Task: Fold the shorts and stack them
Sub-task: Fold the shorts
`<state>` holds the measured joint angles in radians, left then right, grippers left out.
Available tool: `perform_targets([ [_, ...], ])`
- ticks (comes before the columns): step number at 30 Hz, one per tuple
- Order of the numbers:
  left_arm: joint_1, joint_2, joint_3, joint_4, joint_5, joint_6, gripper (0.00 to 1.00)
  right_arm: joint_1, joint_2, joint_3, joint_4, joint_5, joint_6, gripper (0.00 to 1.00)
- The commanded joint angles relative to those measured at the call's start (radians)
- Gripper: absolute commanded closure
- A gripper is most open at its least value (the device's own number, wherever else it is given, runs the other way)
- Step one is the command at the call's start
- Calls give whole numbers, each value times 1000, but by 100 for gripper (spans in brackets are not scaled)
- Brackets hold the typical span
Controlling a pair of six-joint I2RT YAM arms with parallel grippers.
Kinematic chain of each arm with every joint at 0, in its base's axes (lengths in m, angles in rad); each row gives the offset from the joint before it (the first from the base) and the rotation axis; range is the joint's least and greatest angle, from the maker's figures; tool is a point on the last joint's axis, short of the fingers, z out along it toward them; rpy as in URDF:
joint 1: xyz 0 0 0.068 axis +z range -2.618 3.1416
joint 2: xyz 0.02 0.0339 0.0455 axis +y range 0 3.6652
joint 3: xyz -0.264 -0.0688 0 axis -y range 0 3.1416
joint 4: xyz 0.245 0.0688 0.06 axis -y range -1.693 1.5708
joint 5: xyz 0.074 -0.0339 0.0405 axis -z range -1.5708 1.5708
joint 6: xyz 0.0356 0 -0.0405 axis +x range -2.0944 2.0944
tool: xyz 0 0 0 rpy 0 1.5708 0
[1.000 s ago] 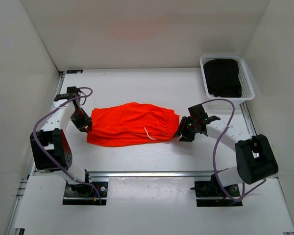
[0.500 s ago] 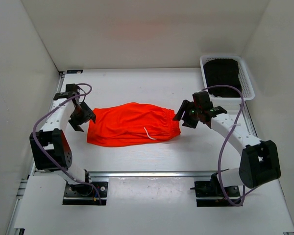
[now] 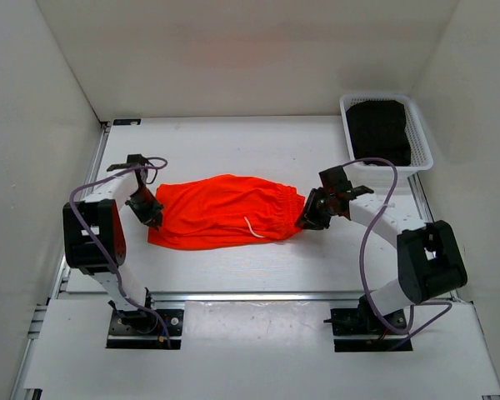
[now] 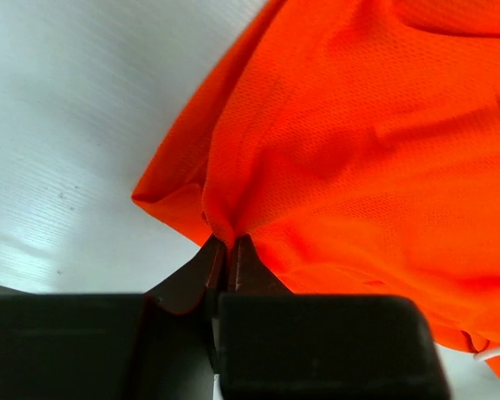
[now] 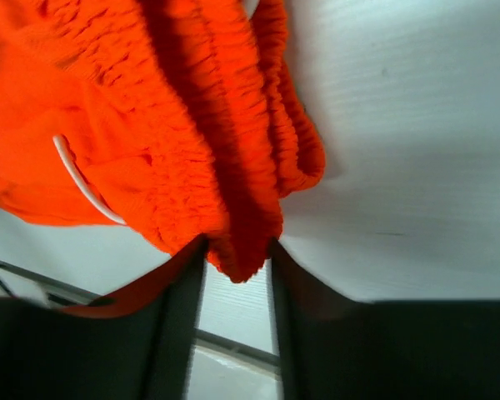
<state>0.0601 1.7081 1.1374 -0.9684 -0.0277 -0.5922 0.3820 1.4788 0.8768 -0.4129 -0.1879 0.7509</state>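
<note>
The orange-red shorts lie folded into a long band across the middle of the table, waistband to the right, with the white drawstring showing near the front. My left gripper is at the left end, and in the left wrist view it is shut on a pinch of the thin fabric. My right gripper is at the right end. There its fingers are closing around the bunched elastic waistband, with the cord off to the left.
A white mesh basket stands at the back right corner with dark folded clothing inside. White walls close in the table on the left, back and right. An aluminium rail runs along the near edge.
Half a second ago both grippers stood open and drawn back from the shorts' ends. They have since come back in, the left closing on the left edge and the right on the waistband.
</note>
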Motion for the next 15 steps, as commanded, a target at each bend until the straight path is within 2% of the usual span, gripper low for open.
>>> perform_targets([
  [1, -6, -33, 39, 23, 22, -6, 90, 8, 34, 17, 51, -50, 11, 73],
  [2, -6, -56, 48, 10, 22, -6, 90, 8, 34, 34, 51, -50, 11, 87],
  [4, -6, -80, 90, -22, 12, -15, 90, 8, 34, 63, 31, -32, 1, 100],
  [10, -6, -172, 182, -92, -9, -6, 90, 8, -84, 82, -19, 77, -21, 100],
  [15, -6, -215, 144, -116, 1, 3, 90, 8, -149, 24, -44, 123, -57, 100],
])
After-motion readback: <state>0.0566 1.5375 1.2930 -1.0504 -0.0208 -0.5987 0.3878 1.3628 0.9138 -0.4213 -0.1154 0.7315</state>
